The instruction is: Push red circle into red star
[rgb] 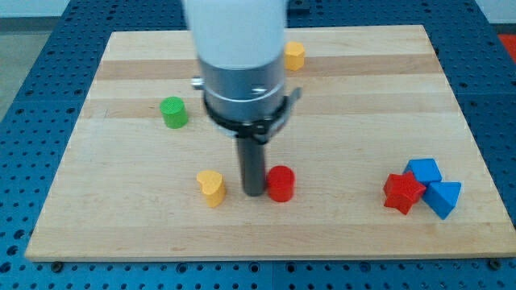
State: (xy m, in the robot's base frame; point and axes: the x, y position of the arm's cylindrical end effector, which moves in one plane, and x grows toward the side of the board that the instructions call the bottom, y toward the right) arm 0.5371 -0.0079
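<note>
You're sitting my tip (255, 192) right against the red circle (280, 184) on its left; no jaws here, so keep pushing straight right toward the red star (402, 192).

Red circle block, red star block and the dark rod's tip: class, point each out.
red circle block (280, 184), camera view, front face.
red star block (402, 192), camera view, top centre.
my tip (254, 193), camera view, rod's lower end.
</note>
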